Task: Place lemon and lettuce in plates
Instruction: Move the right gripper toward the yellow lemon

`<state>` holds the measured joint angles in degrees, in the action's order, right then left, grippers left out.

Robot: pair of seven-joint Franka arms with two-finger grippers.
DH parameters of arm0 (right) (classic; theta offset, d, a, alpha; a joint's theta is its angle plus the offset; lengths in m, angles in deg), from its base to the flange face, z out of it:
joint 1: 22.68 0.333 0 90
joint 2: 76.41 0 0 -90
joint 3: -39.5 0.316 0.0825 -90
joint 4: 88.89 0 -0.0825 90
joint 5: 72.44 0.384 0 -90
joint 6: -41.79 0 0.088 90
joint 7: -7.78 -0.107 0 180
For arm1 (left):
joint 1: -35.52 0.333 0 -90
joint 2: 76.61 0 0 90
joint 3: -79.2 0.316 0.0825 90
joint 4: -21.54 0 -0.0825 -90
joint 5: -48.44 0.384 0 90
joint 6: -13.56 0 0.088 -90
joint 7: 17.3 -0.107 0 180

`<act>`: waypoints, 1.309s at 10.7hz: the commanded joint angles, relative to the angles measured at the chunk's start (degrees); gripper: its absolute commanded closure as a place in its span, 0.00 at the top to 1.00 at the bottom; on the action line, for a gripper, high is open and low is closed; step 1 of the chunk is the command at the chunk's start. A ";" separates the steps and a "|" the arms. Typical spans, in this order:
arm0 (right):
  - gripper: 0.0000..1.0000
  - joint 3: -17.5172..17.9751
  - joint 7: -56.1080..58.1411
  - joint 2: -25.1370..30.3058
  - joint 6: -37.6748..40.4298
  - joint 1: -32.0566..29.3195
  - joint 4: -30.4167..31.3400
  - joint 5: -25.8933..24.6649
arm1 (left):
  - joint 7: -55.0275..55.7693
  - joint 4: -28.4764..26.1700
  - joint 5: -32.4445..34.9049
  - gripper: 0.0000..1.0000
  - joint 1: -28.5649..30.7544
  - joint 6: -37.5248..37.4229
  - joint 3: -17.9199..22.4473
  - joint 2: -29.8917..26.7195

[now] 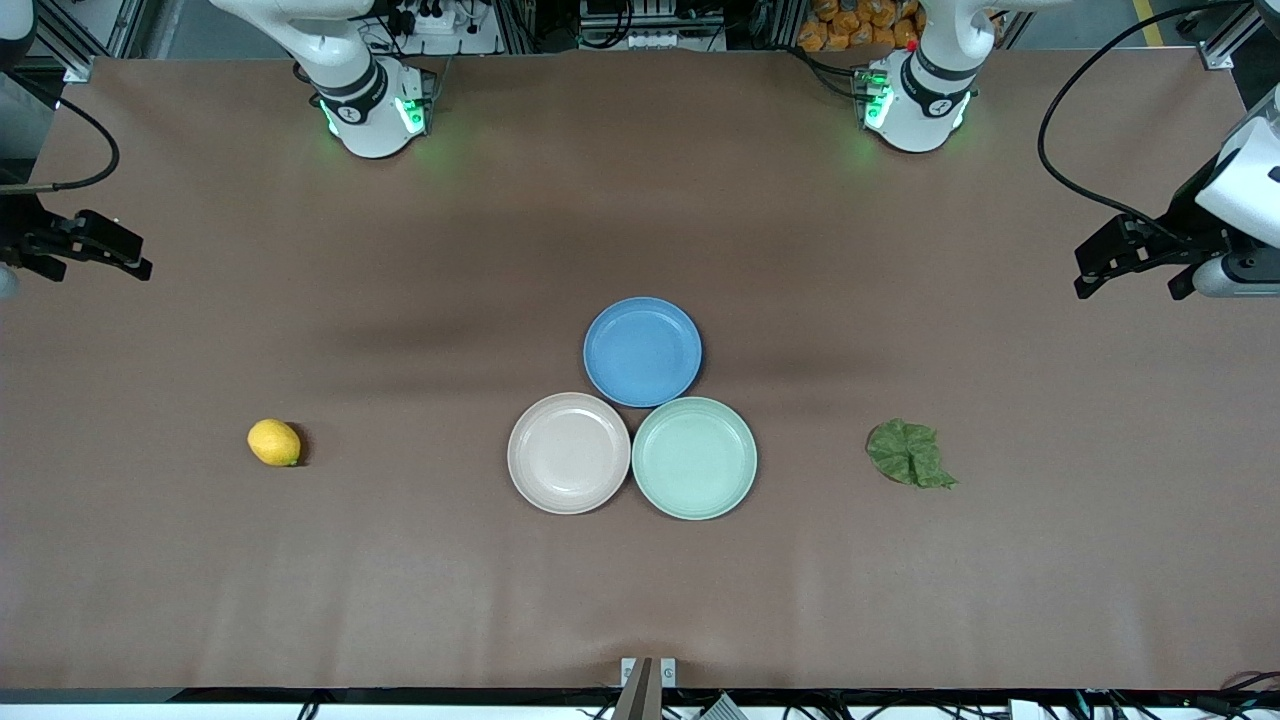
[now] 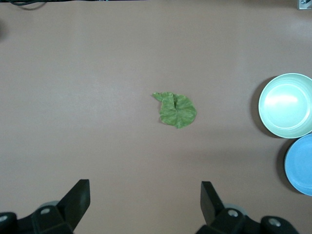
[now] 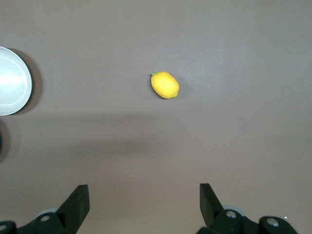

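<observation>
1. The lemon [image 1: 273, 442] lay on the brown table [image 1: 400, 580] toward the right arm's end, well apart from the plates.
2. The lettuce [image 1: 908, 454] lay flat toward the left arm's end, also well apart from them.
3. The beige plate [image 1: 568, 452] and green plate [image 1: 694, 457] sat touching at mid-table, both empty; the blue plate [image 1: 642, 351] sat just farther from the camera.
4. The right gripper [image 3: 144, 207] hovered high over its table end, fingers spread, holding nothing.
5. The left gripper [image 2: 145, 207] hovered likewise, fingers spread and empty.
6. The lemon looked firm, smooth and likely to roll; gripping across its narrow middle seemed best.
7. The leaf looked limp, light and thin; pinching a raised wrinkle seemed safest.
8. The table covering looked matte, with open room around each item.
</observation>
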<state>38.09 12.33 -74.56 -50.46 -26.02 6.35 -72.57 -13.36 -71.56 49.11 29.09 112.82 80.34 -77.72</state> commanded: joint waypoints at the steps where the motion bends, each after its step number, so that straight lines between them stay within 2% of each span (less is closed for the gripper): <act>1: 1.00 0.44 -0.33 1.49 -0.13 -0.62 1.26 -0.66 | -1.12 1.69 -1.02 1.00 0.46 -1.26 0.00 0.67; 9: 1.00 0.35 -0.24 0.88 -1.97 -0.71 2.93 -0.66 | -1.04 1.86 -1.02 1.00 0.46 -1.26 0.00 0.67; 12: 1.00 0.35 1.41 0.88 -6.00 -1.32 6.44 -0.66 | -1.04 1.86 -1.02 1.00 0.19 -1.26 0.00 0.67; 14: 1.00 0.44 7.72 0.70 -10.47 -3.07 9.51 0.04 | -1.12 1.95 -0.58 1.00 0.19 -1.26 0.00 0.67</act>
<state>37.99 14.24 -74.67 -56.57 -26.79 11.97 -72.57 -13.36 -71.32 49.11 29.22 112.75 80.33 -77.71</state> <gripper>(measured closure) 0.000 0.000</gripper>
